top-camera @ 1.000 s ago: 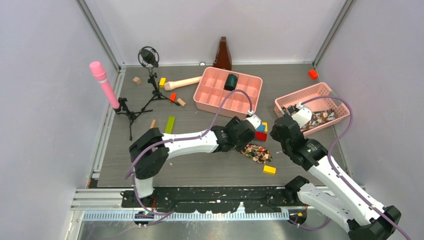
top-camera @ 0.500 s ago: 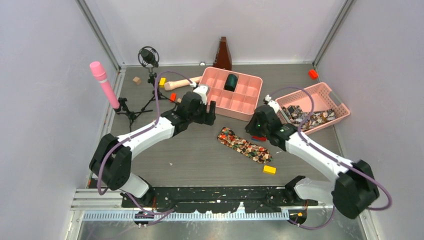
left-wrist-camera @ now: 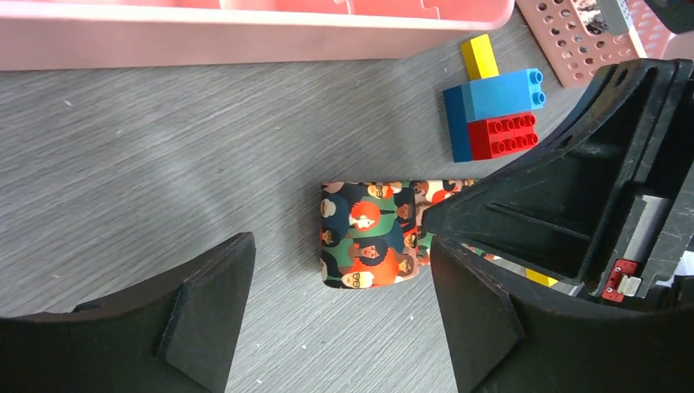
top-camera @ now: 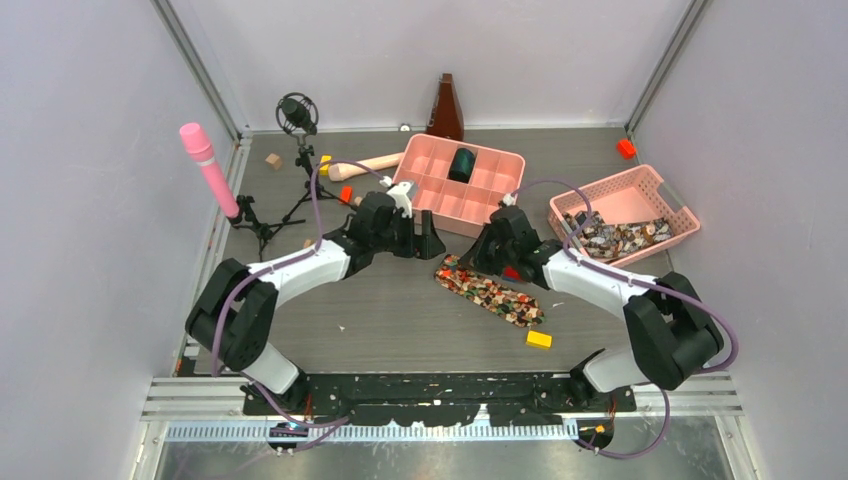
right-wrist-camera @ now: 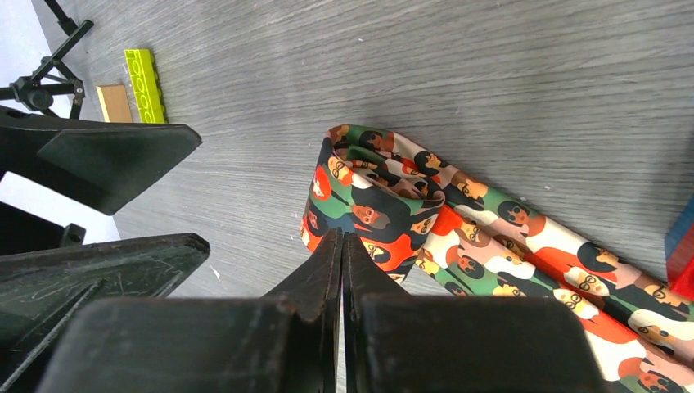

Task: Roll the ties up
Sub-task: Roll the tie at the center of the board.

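One patterned tie (top-camera: 492,291) lies flat on the table, running diagonally, with its left end folded over (right-wrist-camera: 372,201). My right gripper (right-wrist-camera: 342,241) is shut, and its tips are at the near edge of that folded end; no fabric shows between the fingers. In the top view the right gripper (top-camera: 482,254) is just above the tie's left end. My left gripper (left-wrist-camera: 340,323) is open and empty, and the tie's end (left-wrist-camera: 368,246) lies just beyond the gap between its fingers. It faces the right gripper in the top view (top-camera: 427,241). More ties (top-camera: 612,238) lie piled in the pink basket.
A pink compartment tray (top-camera: 440,200) holding a dark cylinder (top-camera: 461,163) stands just behind both grippers. The pink basket (top-camera: 650,185) is at the right. Blue, red and yellow blocks (left-wrist-camera: 493,105) lie by the tie. A yellow block (top-camera: 538,339), a microphone tripod (top-camera: 300,150) and a lime block (right-wrist-camera: 144,74) are nearby.
The left gripper moved left, from over the tie to the tie's left end. The right gripper moved left and down to the same end, which now looks folded over.
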You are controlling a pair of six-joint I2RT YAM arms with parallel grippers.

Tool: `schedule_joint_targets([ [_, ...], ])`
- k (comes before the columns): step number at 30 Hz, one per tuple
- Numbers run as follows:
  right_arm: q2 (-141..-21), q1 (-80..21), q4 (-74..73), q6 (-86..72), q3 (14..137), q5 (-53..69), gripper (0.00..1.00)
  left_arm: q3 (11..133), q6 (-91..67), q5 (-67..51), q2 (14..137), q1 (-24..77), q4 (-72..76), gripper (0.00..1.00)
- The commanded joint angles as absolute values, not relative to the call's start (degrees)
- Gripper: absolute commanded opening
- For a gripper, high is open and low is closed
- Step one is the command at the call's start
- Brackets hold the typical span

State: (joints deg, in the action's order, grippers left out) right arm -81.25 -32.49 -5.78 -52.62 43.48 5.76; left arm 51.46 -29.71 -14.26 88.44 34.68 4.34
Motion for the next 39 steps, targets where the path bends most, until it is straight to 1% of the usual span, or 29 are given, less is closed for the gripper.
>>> schedule_joint_targets([
  [1,-81.87,-32.34,-5.08,-53.76,44.91,7.64,0.03,50.76,-31.37,-18.93,90.31,34.23,9.3,0.81],
  [10,-81.26,-32.34,-10.12,-53.14,44.94,7.44,0.01,50.78,-31.44,-21.16,93.51,34.23,9.93,0.81],
  [21,-85.25,-32.34,-9.01,-53.13,45.03,7.76,0.0,52.11,-31.75,-24.44,98.18,34.27,11.08,0.77],
  [34,-85.4,-32.34,-10.02,-52.78,44.71,7.31,0.0,52.47,-33.69,-28.55,101.01,34.41,14.44,0.76],
  [39,-85.08,-32.34,-10.11,-52.8,44.72,7.21,0.0,52.54,-34.68,-29.24,102.13,34.92,15.13,0.74],
])
